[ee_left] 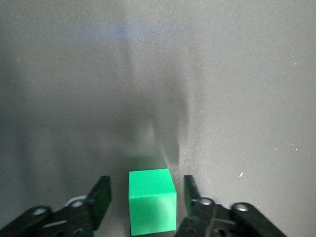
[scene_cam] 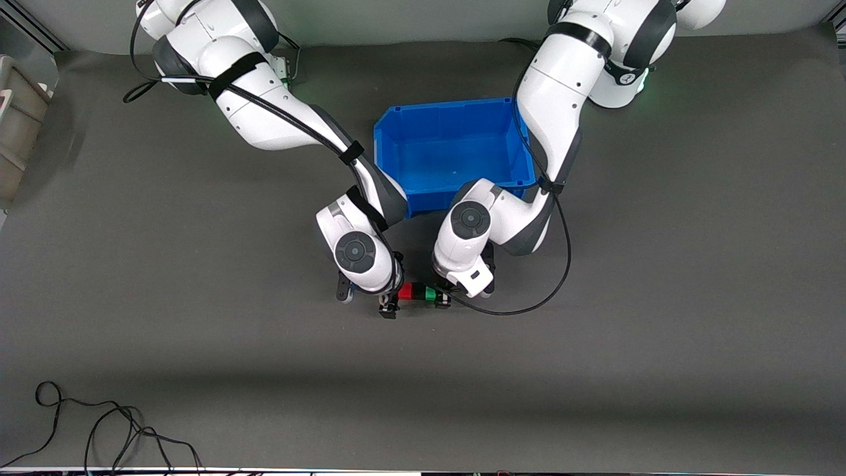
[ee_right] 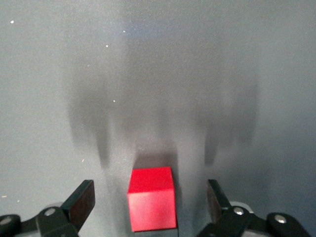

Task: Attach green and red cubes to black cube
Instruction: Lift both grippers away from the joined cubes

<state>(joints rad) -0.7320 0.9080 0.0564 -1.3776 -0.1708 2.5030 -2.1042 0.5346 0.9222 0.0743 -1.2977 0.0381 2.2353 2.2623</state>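
Observation:
A red cube, a black cube and a green cube lie in a touching row on the dark table, the black one in the middle. My left gripper is at the green end of the row. In the left wrist view it is open, with the green cube between its fingers and a gap on each side. My right gripper is at the red end. In the right wrist view it is open wide around the red cube. The black cube is hidden in both wrist views.
An empty blue bin stands farther from the front camera than the cubes, between the two arms. Loose black cables lie near the table's front edge at the right arm's end.

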